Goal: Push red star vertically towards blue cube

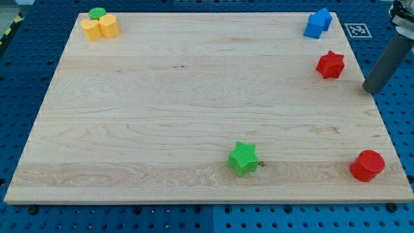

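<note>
The red star (pixel 330 65) lies near the board's right edge, in the upper right of the view. The blue cube (pixel 317 22) sits just above it at the board's top right corner, with a small gap between them. My tip (pixel 370 90) is at the view's right, off the board's right edge, to the right of and a little below the red star, apart from it.
A green star (pixel 244 158) lies at the bottom centre. A red cylinder (pixel 367 165) sits at the bottom right corner. A green cylinder (pixel 97 13), a yellow heart-shaped block (pixel 91 29) and a yellow cylinder-like block (pixel 108 26) cluster at the top left. The wooden board (pixel 162 97) lies on a blue pegboard.
</note>
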